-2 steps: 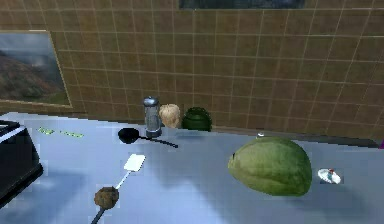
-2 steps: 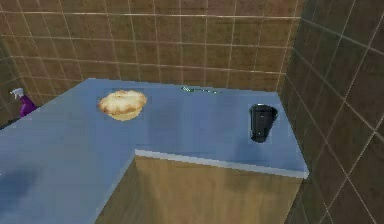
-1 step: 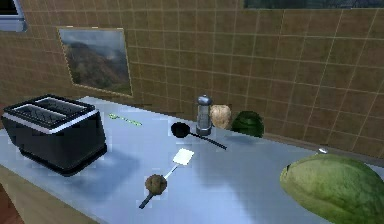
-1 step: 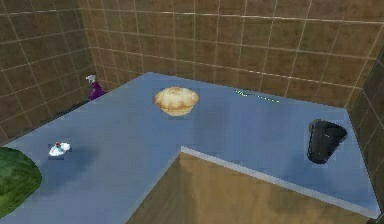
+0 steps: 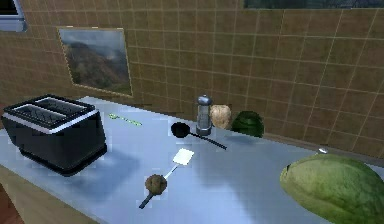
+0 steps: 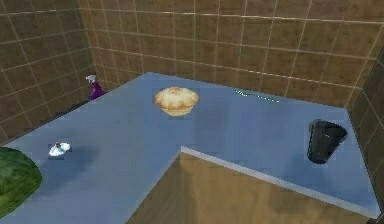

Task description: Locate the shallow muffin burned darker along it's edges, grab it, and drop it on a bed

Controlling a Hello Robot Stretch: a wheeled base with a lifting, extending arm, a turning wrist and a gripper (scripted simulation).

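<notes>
A shallow golden-brown muffin [image 6: 176, 100], darker round its rim, sits on the blue-grey countertop [image 6: 230, 125] in the arm side view, left of the middle. On the same kind of countertop [image 5: 230, 175] in the forward view lies a small brown round thing [image 5: 155, 184] near the front, and a pale tan lump [image 5: 221, 116] stands by the wall beside a metal shaker [image 5: 204, 114].
A black toaster [image 5: 55, 130] stands at the forward view's left, with a ladle [image 5: 195, 134], a white spatula [image 5: 183, 157], a dark green round fruit [image 5: 249, 124] and a big green melon [image 5: 335, 188]. The arm side view has a black cup [image 6: 324, 140], a purple spray bottle [image 6: 95, 87] and a small white thing [image 6: 60, 150].
</notes>
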